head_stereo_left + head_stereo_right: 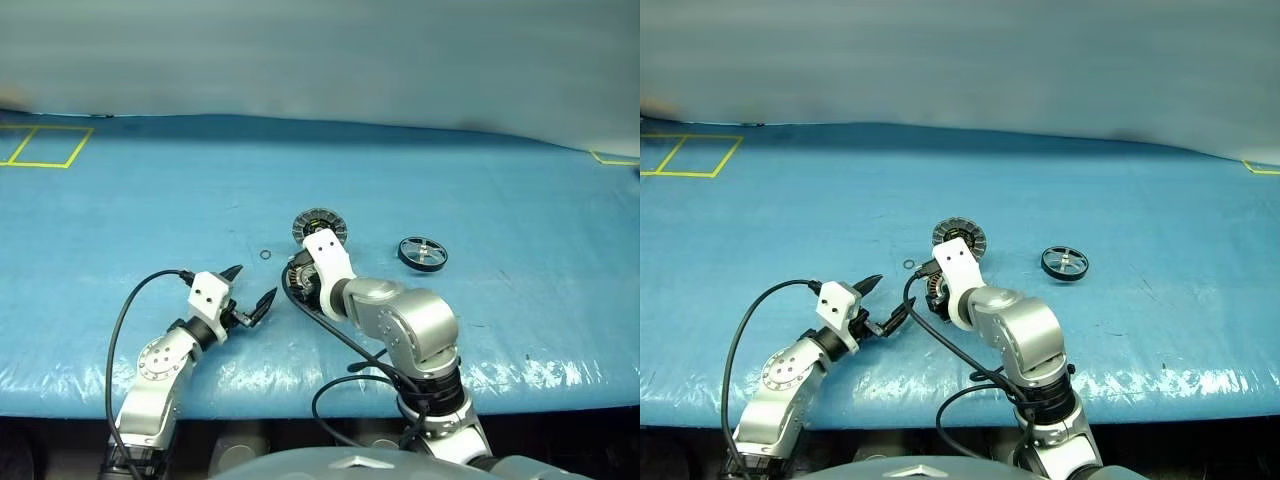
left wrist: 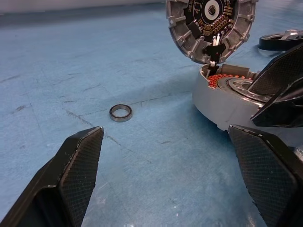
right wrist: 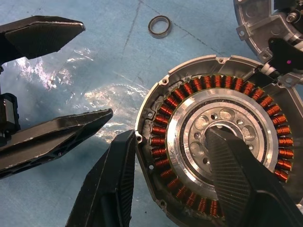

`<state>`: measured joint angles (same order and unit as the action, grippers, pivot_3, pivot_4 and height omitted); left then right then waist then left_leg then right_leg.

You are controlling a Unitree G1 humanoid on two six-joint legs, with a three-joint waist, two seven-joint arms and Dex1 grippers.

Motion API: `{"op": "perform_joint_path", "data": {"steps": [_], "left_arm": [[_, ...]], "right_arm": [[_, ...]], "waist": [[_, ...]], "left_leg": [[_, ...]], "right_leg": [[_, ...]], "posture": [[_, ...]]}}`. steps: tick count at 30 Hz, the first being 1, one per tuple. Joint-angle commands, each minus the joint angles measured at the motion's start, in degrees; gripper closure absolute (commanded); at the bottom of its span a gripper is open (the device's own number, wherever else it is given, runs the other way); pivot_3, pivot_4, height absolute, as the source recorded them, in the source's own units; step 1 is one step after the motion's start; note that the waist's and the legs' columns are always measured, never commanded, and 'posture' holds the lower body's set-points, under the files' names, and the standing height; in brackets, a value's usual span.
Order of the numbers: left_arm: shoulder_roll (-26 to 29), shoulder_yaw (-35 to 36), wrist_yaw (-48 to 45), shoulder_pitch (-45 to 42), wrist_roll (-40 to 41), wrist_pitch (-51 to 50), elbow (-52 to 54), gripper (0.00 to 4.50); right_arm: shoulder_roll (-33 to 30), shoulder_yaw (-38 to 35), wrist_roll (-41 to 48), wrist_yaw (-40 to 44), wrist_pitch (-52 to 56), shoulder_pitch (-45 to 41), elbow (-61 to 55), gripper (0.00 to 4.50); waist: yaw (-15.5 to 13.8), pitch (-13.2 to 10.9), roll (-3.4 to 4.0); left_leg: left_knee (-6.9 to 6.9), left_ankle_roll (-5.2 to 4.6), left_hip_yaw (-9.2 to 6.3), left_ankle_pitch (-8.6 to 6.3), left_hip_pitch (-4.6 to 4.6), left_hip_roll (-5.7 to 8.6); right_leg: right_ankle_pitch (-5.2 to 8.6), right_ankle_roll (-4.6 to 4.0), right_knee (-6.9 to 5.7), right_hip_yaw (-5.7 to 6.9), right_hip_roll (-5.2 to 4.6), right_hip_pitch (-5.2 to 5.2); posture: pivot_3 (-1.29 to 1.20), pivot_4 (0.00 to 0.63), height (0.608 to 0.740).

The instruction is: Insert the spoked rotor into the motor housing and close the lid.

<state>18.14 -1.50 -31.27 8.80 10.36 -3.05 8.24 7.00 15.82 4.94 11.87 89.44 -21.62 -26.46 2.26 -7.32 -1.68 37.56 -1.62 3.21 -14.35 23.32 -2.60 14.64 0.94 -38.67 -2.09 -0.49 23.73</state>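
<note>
Table: bears all items.
Motor housing: well back from the front edge, centre; open.
Lid: stands up directly behind the housing, joined to its rear rim.
Spoked rotor: lies flat, right of the lid, well apart from the housing.
Small ring: lies left of the lid.
Right gripper: over the housing, one finger outside the rim, one on the hub.
Left gripper: just left of the housing.
</note>
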Motion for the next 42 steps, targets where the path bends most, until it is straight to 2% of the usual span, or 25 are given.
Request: {"op": "perform_joint_path", "data": {"steps": [1, 4, 11, 21, 26, 27, 30, 31, 34, 37, 42], "left_arm": [[0.01, 0.50, 0.19, 0.45, 0.86, 1.01, 3.61, 0.00], [-0.09, 0.60, 0.36, 0.73, 0.81, 0.80, 3.94, 0.00], [-0.45, 0.39, 0.65, 0.85, 0.75, 0.87, 3.74, 0.00], [-0.38, 0.17, 0.08, -0.40, 1.07, 0.74, 2.88, 0.00], [-0.36, 0.28, -0.37, -1.36, 1.04, 0.81, 2.01, 0.00], [-0.58, 0.64, -0.15, -1.60, 1.27, 0.88, 1.73, 0.00], [-0.93, 1.85, 0.27, -2.35, 2.20, 0.77, 0.41, 0.00], [-0.60, 2.10, -0.29, -2.50, 3.74, -2.23, 0.78, 0.00], [0.41, 2.86, -0.71, -3.65, 4.80, -5.21, -0.02, 0.00], [0.89, 4.21, -0.57, -5.37, 4.49, -3.64, -2.30, 0.00], [1.89, 4.59, -2.41, -10.70, 4.22, -3.76, -9.48, 0.00]], "right_arm": [[5.74, -0.79, 2.41, -1.15, 3.06, 2.86, 1.77, 2.56], [5.93, -0.51, 3.14, -2.15, 2.82, 1.98, 1.55, 2.56], [8.58, -2.16, 3.43, -5.92, 0.69, -1.25, 0.68, 0.30], [11.12, -5.27, 8.91, -7.28, 3.06, -5.44, -7.06, 0.30], [7.98, -7.19, 14.30, -6.39, 3.06, -5.81, -11.51, 0.30], [4.71, -6.71, 15.83, -3.94, 1.78, -5.14, -13.16, 0.30], [-8.85, -1.34, 16.80, 3.65, -11.84, 1.16, -16.95, 0.30], [-13.13, 0.91, 15.07, 4.87, -17.54, 3.64, -17.10, 0.30], [-20.53, 3.56, 9.23, 6.09, -37.31, 12.68, -14.27, 0.30], [-22.96, 3.75, 5.55, 6.97, -53.57, 19.58, -9.63, 0.30], [-21.95, 0.22, 5.95, 10.62, -74.37, 27.84, -0.74, 0.30]], "waist": [[0.01, -0.01, 0.01], [0.05, -0.02, 0.03], [-0.01, -0.16, 0.19], [0.01, -0.19, 0.22], [0.04, -0.20, 0.23], [0.04, -0.21, 0.23], [-0.15, -0.25, 0.23], [-0.29, -0.25, 0.21], [-0.17, -0.29, 0.26], [0.02, -0.34, 0.29], [-0.40, -0.35, 0.29]], "left_leg": [[-0.01, 0.00, 0.00, 0.00, 0.02, 0.00], [-0.01, 0.00, 0.00, 0.00, 0.04, 0.00], [0.00, 0.00, -0.01, 0.01, 0.30, 0.02], [0.00, 0.00, 0.01, 0.01, 0.72, 0.05], [0.00, 0.00, 0.01, 0.01, 0.72, 0.05], [0.00, 0.00, 0.01, 0.01, 0.71, 0.05], [0.00, 0.00, 0.01, 0.01, 0.72, 0.06], [0.00, 0.00, -0.07, 0.01, 0.72, 0.09], [0.00, -0.06, -0.17, -0.02, 0.69, 0.17], [0.00, -0.08, -0.15, -0.03, 0.60, 0.14], [0.04, -0.06, -0.25, -0.02, 0.33, 0.07]], "right_leg": [[0.00, 0.01, 0.02, 0.00, 0.00, 0.01], [0.00, 0.01, 0.03, 0.00, -0.01, 0.02], [-0.09, 0.16, 0.03, 0.02, 0.00, 0.26], [-0.12, 0.22, 0.03, 0.01, 0.02, 0.70], [-0.12, 0.23, 0.02, 0.01, 0.04, 0.70], [-0.12, 0.23, 0.02, 0.01, 0.04, 0.69], [-0.12, 0.25, 0.03, 0.02, 0.05, 0.69], [-0.10, 0.30, 0.13, 0.10, 0.03, 0.60], [-0.11, 0.47, 0.42, 0.37, -0.02, 0.36], [0.00, 0.74, 0.50, 0.38, 0.04, 0.25], [0.02, 0.76, 0.51, 0.47, 0.13, -0.07]], "posture": [[0.00, 0.150, 0.740], [0.00, 0.150, 0.740], [0.00, 0.150, 0.740], [0.00, 0.150, 0.740], [0.00, 0.150, 0.740], [0.00, 0.150, 0.740], [0.00, 0.150, 0.740], [0.00, 0.150, 0.740], [0.00, 0.150, 0.740], [0.00, 0.150, 0.740], [0.00, 0.150, 0.740]]}}
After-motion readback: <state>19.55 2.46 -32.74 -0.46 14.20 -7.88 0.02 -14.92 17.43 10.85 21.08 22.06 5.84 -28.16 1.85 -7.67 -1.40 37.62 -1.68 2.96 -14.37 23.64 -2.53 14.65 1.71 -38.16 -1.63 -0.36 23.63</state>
